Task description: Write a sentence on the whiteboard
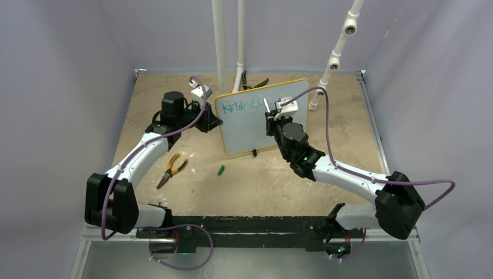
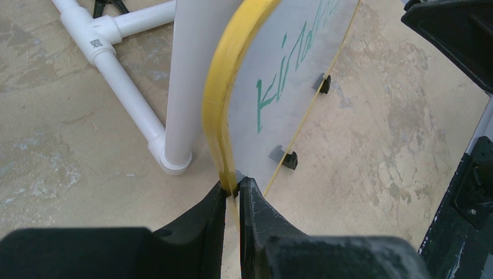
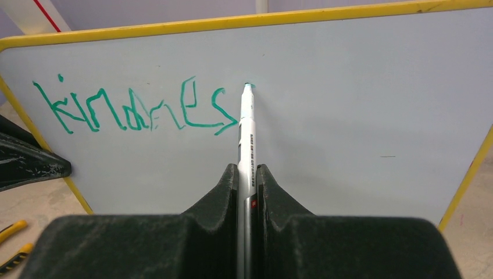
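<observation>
Tan, mottled counter (image 1: pixel 261 186) is carrying a small rectangular whiteboard with a thin yellow-orange frame (image 1: pixel 250 131), which is standing on its black feet toward 12 o'clock of the counter's middle, just in front of a white plastic pipe stand (image 1: pixel 220 46). Thin teal-green handwritten lettering (image 3: pixel 136 110) is running across the board's upper left part, reading "kindnes". The right gripper (image 3: pixel 247 170) is clamping a slim white-and-silver marker pen (image 3: pixel 246 128) between its black fingers. The pen is pointing toward 12 o'clock in the right wrist view, and its teal tip appears to be pressing on the white surface just at 3 o'clock of the final "s". The left gripper (image 2: pixel 234 187) is pinching the board's yellow frame at its left side, with its fingers closed tightly on the edge, one on each face. A pair of yellow-handled pliers (image 1: pixel 170 170) is lying flat on the counter at 8 o'clock of the board, close to the left arm. A small green marker cap (image 1: pixel 221 170) is lying at 7 o'clock of the board, apart from both the pliers and the board. A black-handled tool (image 1: pixel 254 84) is showing partly behind the board's top edge at 12 o'clock.
</observation>
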